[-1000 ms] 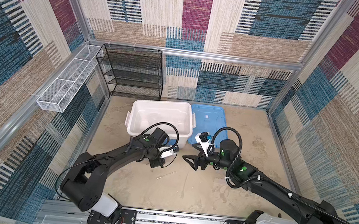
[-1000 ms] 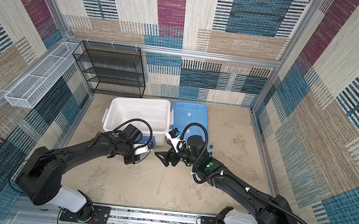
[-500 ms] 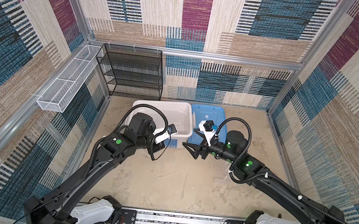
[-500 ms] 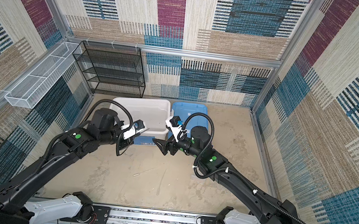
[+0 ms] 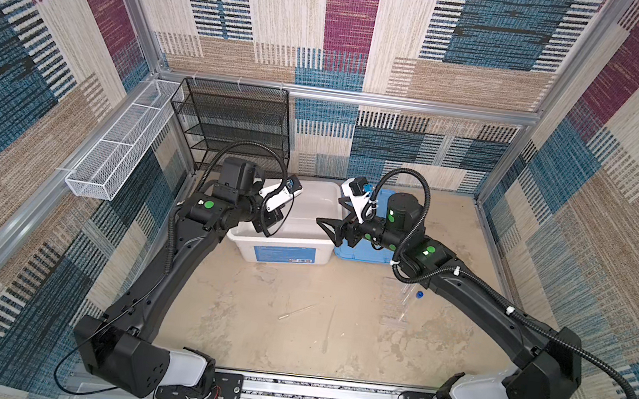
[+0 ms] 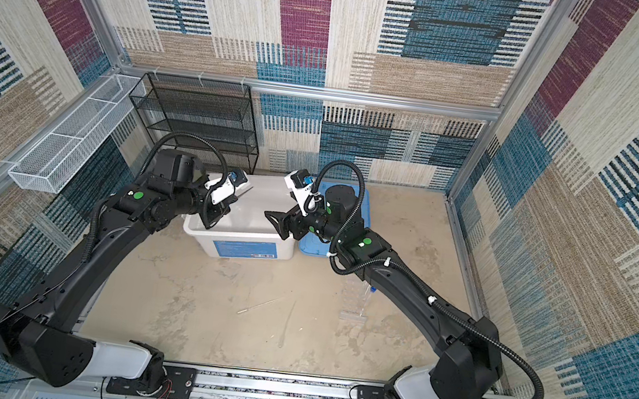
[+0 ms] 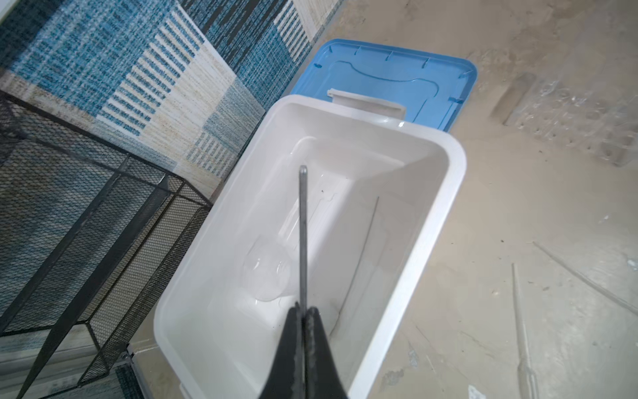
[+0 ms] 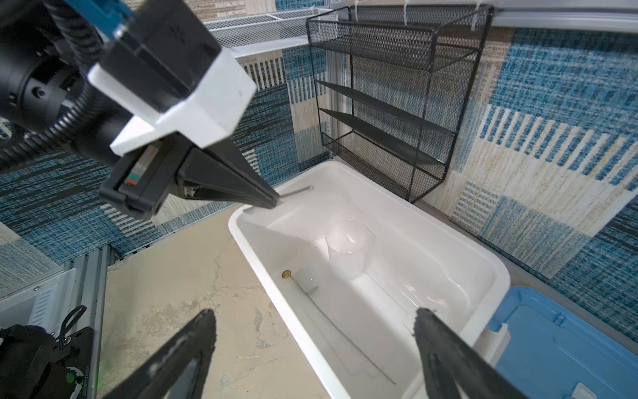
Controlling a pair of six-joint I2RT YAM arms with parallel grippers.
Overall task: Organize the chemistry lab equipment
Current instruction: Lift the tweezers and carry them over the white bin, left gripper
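Over the white bin (image 7: 445, 221), a smooth glossy plastic tub with rounded rim, the left gripper (image 7: 303, 312) was pinched fully together on a thin metal rod (image 7: 303, 235), straight and matte grey, jutting out above the bin's open interior. Inside, at centre frame in the right wrist view, a clear beaker (image 8: 346, 249) stood upright on the floor beside a small clear funnel-like cup (image 8: 308, 279), with another thin rod (image 8: 345, 336) along the inner wall. At centre frame in both top views, the right gripper (image 5: 331, 228) hovered at the bin's right rim, jaws spread wide, holding nothing. Just beside the bin lay its blue lid (image 7: 397, 79), ribbed and flat. Lower right of centre on the mottled beige floor, a clear tube rack (image 5: 396, 303) held a blue-capped test tube (image 5: 418, 295); more slender rods (image 5: 298, 312) lay apart on open floor, well clear of both arms.
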